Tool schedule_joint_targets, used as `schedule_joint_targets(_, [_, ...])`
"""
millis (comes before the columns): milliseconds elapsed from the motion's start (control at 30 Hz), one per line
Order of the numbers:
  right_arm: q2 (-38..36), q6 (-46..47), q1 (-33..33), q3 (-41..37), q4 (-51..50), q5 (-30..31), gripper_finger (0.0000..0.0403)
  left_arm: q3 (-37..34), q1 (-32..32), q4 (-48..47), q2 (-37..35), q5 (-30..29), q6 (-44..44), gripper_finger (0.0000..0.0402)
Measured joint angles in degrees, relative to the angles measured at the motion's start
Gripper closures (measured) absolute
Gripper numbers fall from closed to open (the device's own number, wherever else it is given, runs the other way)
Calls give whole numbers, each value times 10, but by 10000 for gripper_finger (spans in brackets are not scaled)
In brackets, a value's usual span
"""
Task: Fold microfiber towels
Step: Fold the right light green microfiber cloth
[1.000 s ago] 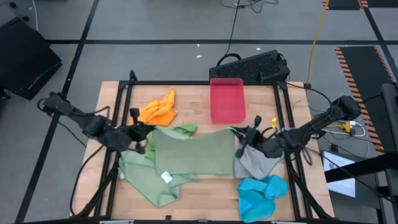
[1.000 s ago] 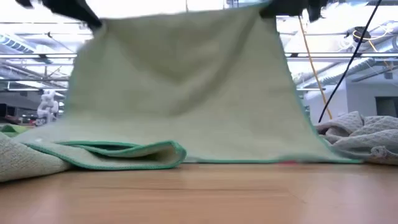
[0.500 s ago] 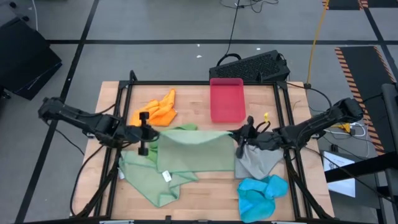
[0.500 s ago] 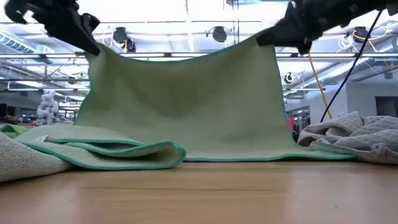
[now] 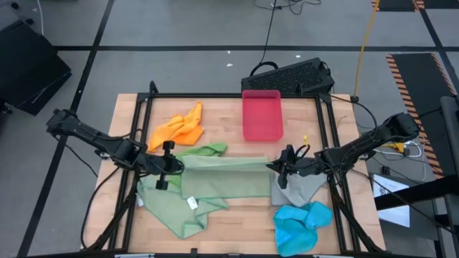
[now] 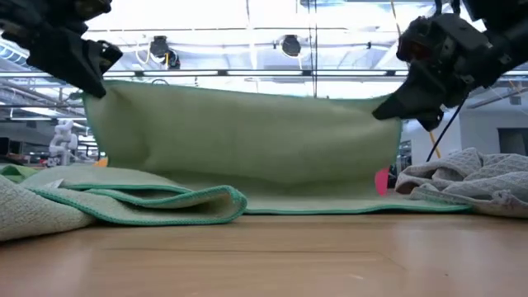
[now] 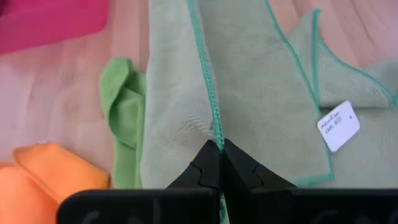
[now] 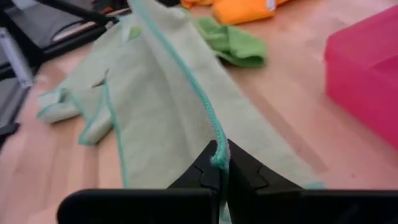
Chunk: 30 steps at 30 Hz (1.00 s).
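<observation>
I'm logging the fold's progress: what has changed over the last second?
Both grippers, left and right, carried the pale sage towel's edge lower and toward the table's near side, jaws staying shut on it. The orange, bright green, grey and blue towels and pink tray stayed put.

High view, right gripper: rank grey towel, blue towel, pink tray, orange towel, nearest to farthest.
From the right gripper:
1. Grey towel: directly beside and under it, toward the table's front.
2. Pink tray, then blue towel; blue at the front edge, tray toward the back.
3. Orange towel: across the table, on the left arm's side.
</observation>
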Motion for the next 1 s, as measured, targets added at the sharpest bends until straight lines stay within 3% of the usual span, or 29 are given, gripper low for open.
schedule_joint_targets(267, [0, 6, 0, -16, 22, -28, 401, -43, -2, 65, 0, 9, -13, 399])
schedule_joint_targets(700, [1, 26, 8, -16, 14, -29, 401, -66, -2, 70, 0, 0, -59, 398])
schedule_joint_targets(1000, [52, 63, 34, -16, 22, -41, 401, -67, -9, 96, 28, 3, -69, 398])
